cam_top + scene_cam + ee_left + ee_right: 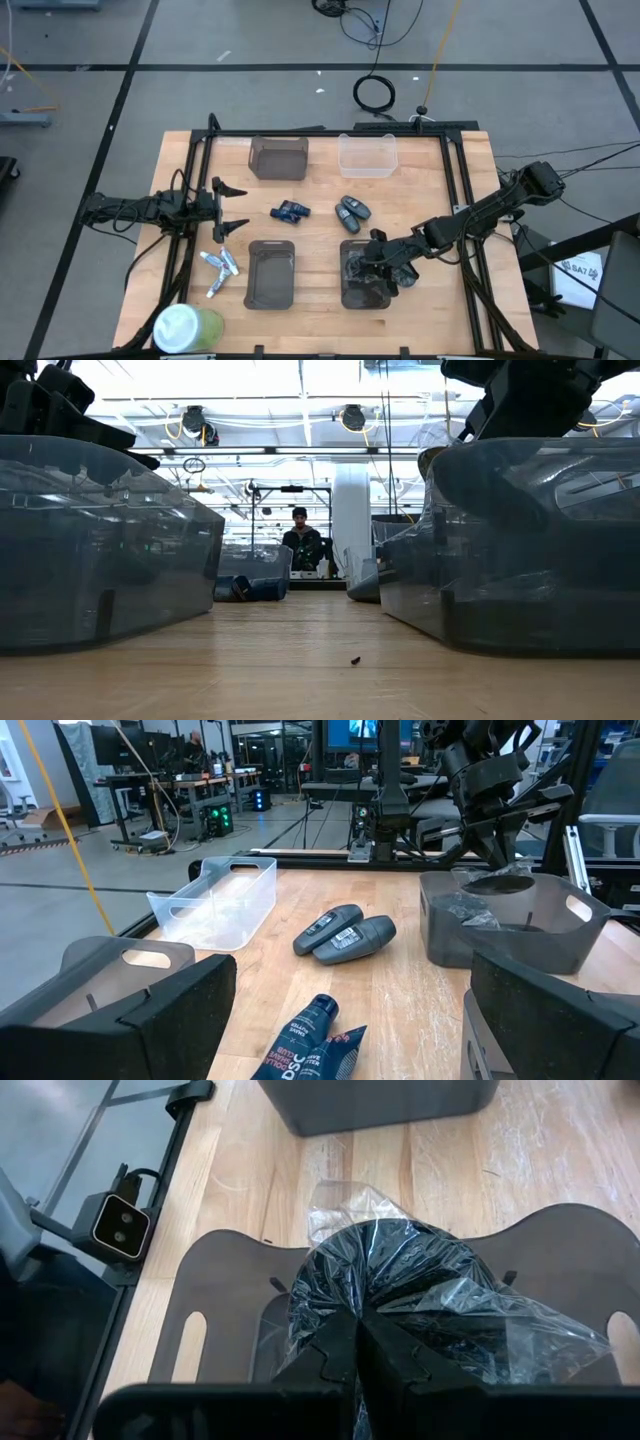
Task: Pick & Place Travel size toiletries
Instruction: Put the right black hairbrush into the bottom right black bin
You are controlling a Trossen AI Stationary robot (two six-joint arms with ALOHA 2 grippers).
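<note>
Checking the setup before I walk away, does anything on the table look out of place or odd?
One thing: the right gripper is shut on a crinkled clear plastic bag over the dark tray, while the squeeze tubes lie untouched by the left gripper.

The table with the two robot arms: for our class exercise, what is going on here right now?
The right gripper is shut on a crinkly clear plastic packet, holding it over a dark tray at the table's front right. The left gripper hangs open at the left side, near the small white-and-silver tubes, which lie untouched on the wood beside another dark tray.
</note>
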